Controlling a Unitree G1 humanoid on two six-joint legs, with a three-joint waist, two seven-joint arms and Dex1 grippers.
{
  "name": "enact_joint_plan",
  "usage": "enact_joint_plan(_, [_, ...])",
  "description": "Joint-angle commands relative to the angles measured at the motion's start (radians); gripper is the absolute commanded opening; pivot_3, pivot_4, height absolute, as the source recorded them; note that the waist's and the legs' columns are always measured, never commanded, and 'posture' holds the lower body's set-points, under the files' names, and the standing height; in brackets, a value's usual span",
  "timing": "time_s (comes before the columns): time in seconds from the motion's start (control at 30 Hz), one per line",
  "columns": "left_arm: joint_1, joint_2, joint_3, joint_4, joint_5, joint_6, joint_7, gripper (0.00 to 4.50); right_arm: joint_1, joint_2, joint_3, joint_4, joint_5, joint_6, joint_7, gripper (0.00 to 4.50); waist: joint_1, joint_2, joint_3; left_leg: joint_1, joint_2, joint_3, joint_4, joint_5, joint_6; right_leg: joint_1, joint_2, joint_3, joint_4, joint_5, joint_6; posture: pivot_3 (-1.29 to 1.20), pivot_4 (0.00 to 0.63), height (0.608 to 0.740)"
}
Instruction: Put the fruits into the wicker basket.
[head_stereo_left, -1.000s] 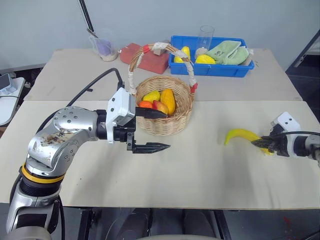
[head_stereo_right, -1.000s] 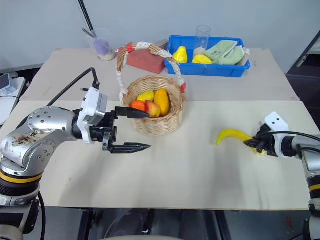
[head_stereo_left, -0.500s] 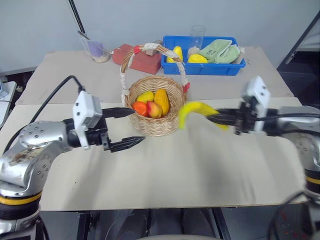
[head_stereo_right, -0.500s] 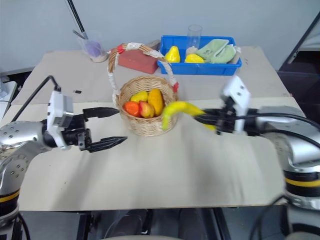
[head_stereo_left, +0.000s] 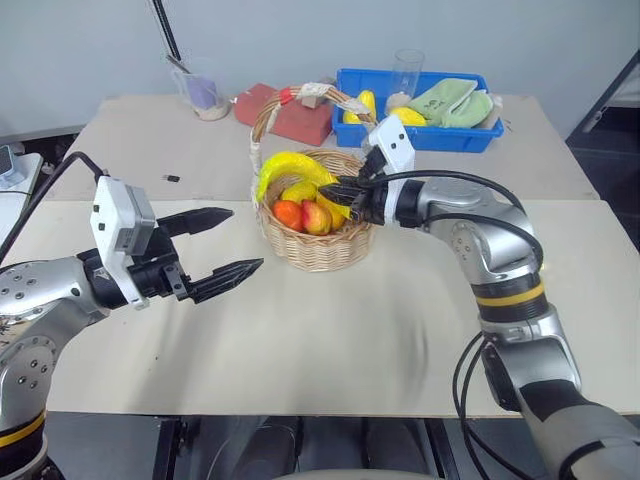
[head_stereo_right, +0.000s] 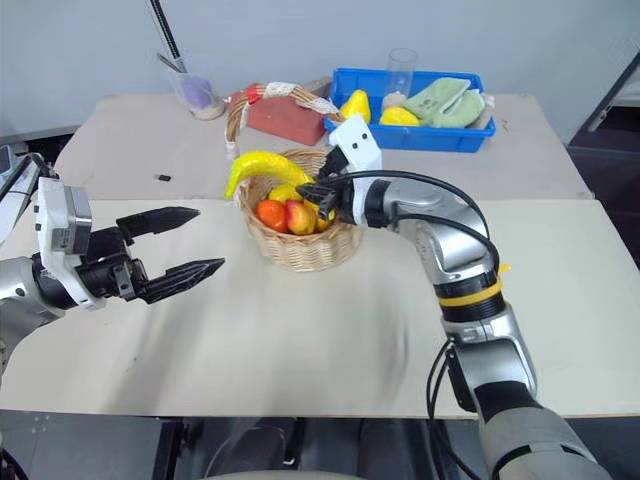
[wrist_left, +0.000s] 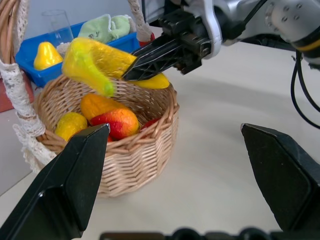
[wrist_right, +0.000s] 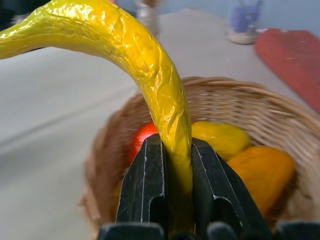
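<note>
The round wicker basket (head_stereo_left: 318, 252) with its taped arched handle stands mid-table. It holds several fruits, among them a small red-and-yellow apple-like one (head_stereo_left: 319, 216). My right gripper (head_stereo_left: 336, 191) is shut on one end of the long yellow banana (head_stereo_left: 285, 167). The banana hangs just above the basket's rim, curving out over its left side. In the right wrist view the banana (wrist_right: 150, 65) sits squeezed between the two black fingers (wrist_right: 145, 185). My left gripper (head_stereo_left: 247, 238) is open and holds nothing, to the left of the basket and apart from it.
At the back right is a blue bin (head_stereo_left: 425, 138) with yellow pear-like fruits, a green cloth and a glass. A red block (head_stereo_left: 297, 117) lies behind the basket. A cup (head_stereo_left: 205, 96) stands at the back left.
My right arm swung left and up, carrying the banana from the table's right side to above the basket. My left gripper drew away leftwards from the basket, still open.
</note>
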Motion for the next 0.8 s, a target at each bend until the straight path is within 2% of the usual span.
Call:
enact_joint_plan(0.03, [-0.012,0.006,0.026,-0.025,-0.026,-0.011,0.031,4.5,-0.028,0.026,-0.026,-0.003,-0.029,-0.052,-0.045,1.98,-0.003,0.0,0.0,0.0,0.001,0.0,0.0,0.0,0.0,0.0,0.001,0.0,0.0,0.0,0.0,0.0,0.15,0.74])
enact_joint_plan(0.17, [-0.038,0.008,0.005,-0.004,-0.025,-0.022,0.044,4.5,0.003,0.015,-0.022,-0.087,-0.006,-0.021,-0.012,3.32,-0.012,0.0,0.0,0.0,0.002,0.0,-0.001,0.0,0.0,-0.001,0.002,0.0,0.0,0.001,-0.001,0.0,0.15,0.74])
enact_joint_plan(0.3, [-0.067,0.006,-0.015,0.02,-0.02,-0.026,0.047,4.5,0.069,-0.021,-0.027,-0.241,0.034,0.019,0.023,3.32,-0.016,0.0,0.0,0.0,0.002,0.0,-0.001,0.0,0.001,-0.001,0.002,0.0,0.0,0.001,-0.001,0.0,0.15,0.74])
enact_joint_plan(0.5, [-0.088,0.01,-0.04,0.042,-0.007,-0.038,0.03,4.5,0.197,-0.146,-0.088,-0.44,0.147,0.07,0.116,3.32,-0.013,0.0,0.0,0.0,0.002,0.0,-0.001,-0.002,0.003,-0.001,0.002,0.0,0.0,0.001,-0.001,0.0,0.15,0.74])
enact_joint_plan(0.63, [-0.101,0.013,-0.058,0.056,0.005,-0.051,0.015,4.5,0.252,-0.186,-0.17,-0.408,0.105,0.035,0.037,3.32,-0.01,0.0,0.0,0.001,0.002,0.0,-0.001,-0.003,0.005,0.0,0.002,0.0,0.0,0.001,-0.001,0.0,0.15,0.74])
enact_joint_plan(0.8, [-0.121,0.009,-0.093,0.065,0.023,-0.061,0.003,4.5,0.23,-0.143,-0.178,-0.27,0.031,-0.062,-0.043,3.32,-0.009,0.0,0.0,0.002,0.002,0.002,-0.002,-0.003,0.005,-0.001,0.002,0.0,0.0,0.001,-0.001,0.0,0.15,0.74])
